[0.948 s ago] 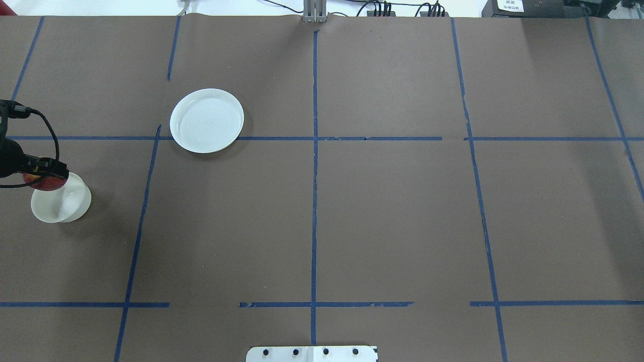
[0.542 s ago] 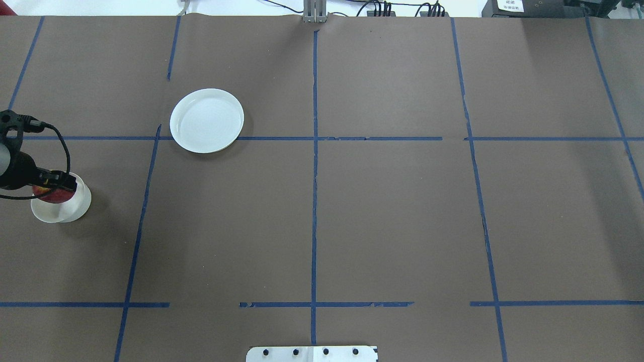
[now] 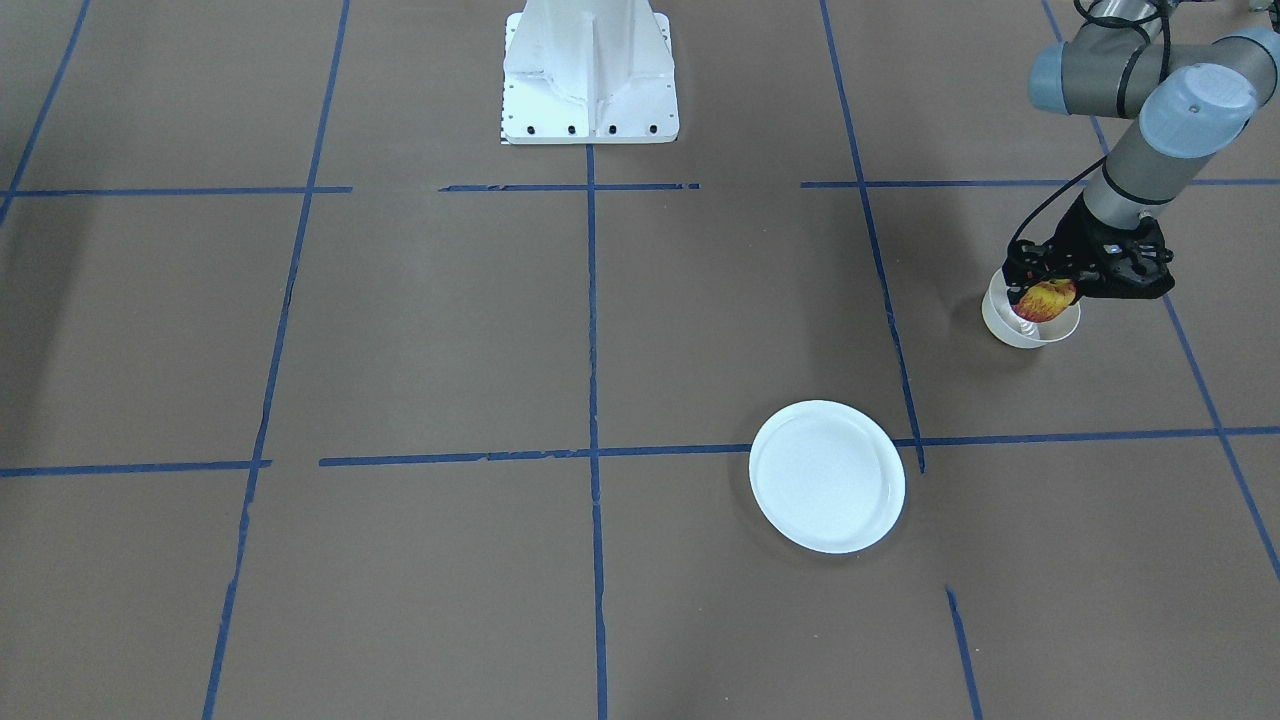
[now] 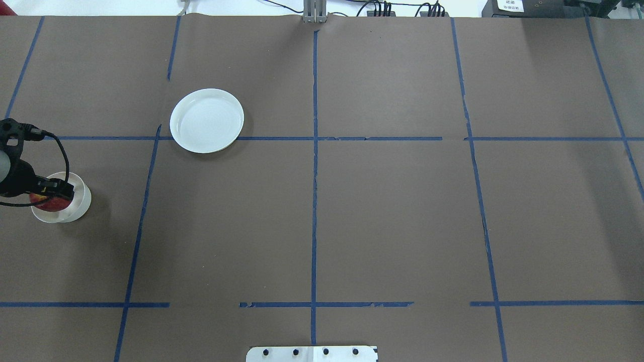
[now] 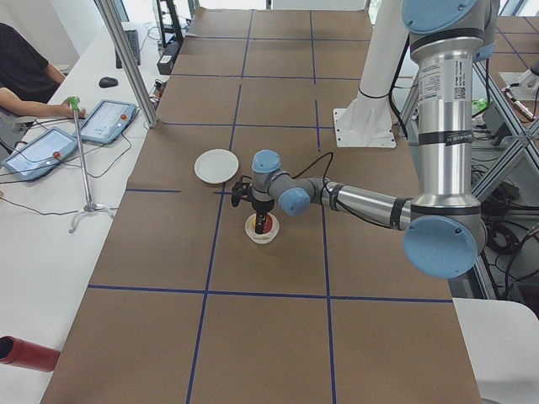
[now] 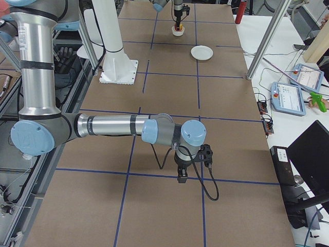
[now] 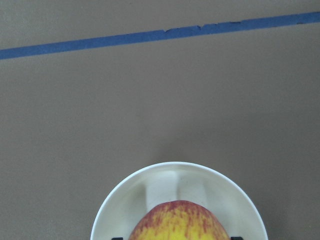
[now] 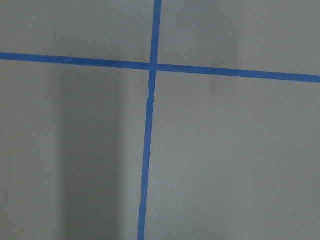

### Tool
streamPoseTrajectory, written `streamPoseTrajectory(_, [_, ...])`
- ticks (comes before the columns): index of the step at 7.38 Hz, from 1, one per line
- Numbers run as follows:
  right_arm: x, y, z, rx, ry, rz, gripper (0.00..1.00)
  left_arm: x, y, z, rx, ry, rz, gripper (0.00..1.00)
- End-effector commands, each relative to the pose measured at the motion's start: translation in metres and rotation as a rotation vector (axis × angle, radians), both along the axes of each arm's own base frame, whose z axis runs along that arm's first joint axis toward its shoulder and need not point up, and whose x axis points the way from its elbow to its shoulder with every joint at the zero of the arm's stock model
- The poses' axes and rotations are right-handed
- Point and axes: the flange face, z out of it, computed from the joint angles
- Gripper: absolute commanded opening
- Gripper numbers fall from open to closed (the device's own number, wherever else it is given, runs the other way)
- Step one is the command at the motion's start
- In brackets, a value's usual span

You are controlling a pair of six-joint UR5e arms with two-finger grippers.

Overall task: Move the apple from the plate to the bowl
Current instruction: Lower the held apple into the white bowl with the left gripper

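My left gripper point(image 4: 50, 195) is shut on the red-and-yellow apple point(image 4: 46, 203) and holds it low in the mouth of the small cream bowl point(image 4: 75, 203) at the table's far left. In the front-facing view the apple point(image 3: 1045, 298) sits between the black fingers just above the bowl point(image 3: 1030, 328). The left wrist view shows the apple's top point(image 7: 179, 222) over the bowl's rim point(image 7: 150, 176). The white plate point(image 4: 207, 120) lies bare, farther back and to the right. My right gripper point(image 6: 182, 176) shows only in the exterior right view, low over bare table; I cannot tell whether it is open or shut.
The white robot base plate point(image 3: 590, 75) stands at the near middle edge of the table. Blue tape lines cross the brown table cover. Tablets point(image 5: 105, 118) and a thin metal stand point(image 5: 84, 168) are on the side desk beyond the table's far edge.
My left gripper has moved toward the robot side and down with the apple, from over the bowl's far rim to the bowl's mouth. The plate has not moved.
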Motion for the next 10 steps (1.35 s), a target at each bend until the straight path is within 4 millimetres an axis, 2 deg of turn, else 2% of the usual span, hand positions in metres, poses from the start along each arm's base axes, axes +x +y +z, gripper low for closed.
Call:
streamPoseTrajectory(1, [0.0, 0.0, 0.0, 0.0, 0.0, 0.0, 1.0, 0.002, 0.001, 0.004, -0.014, -0.01, 0.006, 0.14])
streamPoseTrajectory(3, [0.0, 0.0, 0.0, 0.0, 0.0, 0.0, 1.0, 0.004, -0.001, 0.003, -0.011, -0.006, 0.008, 0.56])
streamPoseTrajectory(5, [0.0, 0.0, 0.0, 0.0, 0.0, 0.0, 1.0, 0.005, -0.002, 0.0, -0.006, -0.002, 0.008, 0.92])
streamPoseTrajectory(6, [0.0, 0.0, 0.0, 0.0, 0.0, 0.0, 1.0, 0.005, -0.002, -0.002, -0.002, 0.001, 0.008, 0.99])
streamPoseTrajectory(8, [0.0, 0.0, 0.0, 0.0, 0.0, 0.0, 1.0, 0.003, -0.001, -0.007, 0.002, 0.005, 0.006, 1.0])
streamPoseTrajectory(9, [0.0, 0.0, 0.0, 0.0, 0.0, 0.0, 1.0, 0.002, -0.002, -0.015, 0.003, 0.004, 0.004, 1.0])
streamPoseTrajectory(10, [0.0, 0.0, 0.0, 0.0, 0.0, 0.0, 1.0, -0.001, -0.001, -0.034, 0.002, 0.016, 0.027, 1.0])
